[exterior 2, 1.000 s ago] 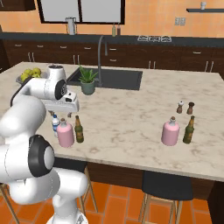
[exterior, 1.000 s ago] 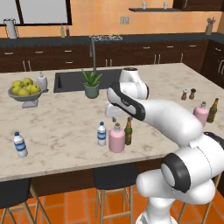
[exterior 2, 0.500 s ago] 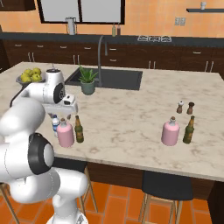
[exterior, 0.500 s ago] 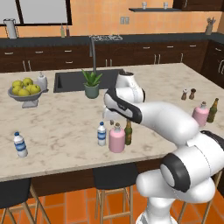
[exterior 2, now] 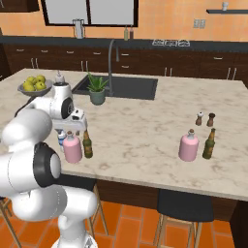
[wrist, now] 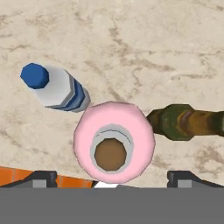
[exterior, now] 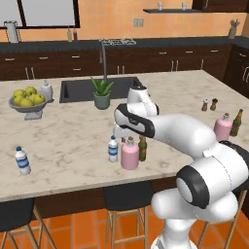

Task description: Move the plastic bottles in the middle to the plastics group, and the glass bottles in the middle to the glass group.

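The marble island counter point(exterior: 73, 141) carried a grey bowl point(exterior: 25, 108) holding yellow-green fruit, and further right a potted plant point(exterior: 102, 93) stood beside the sink. Near the front edge stood the middle pink bottle point(exterior: 130, 154), close to the slim beer bottle point(exterior: 142, 148), with the small water bottle point(exterior: 113, 149) just beside. The gripper point(wrist: 111, 178) hung above the pink bottle, jaws spread wide, holding nothing.

Veined beige marble counter point(exterior: 73, 141), smooth matt pink bottle point(wrist: 113, 142), clear plastic water bottle point(wrist: 59, 91), dark glass beer bottle point(wrist: 188, 121)
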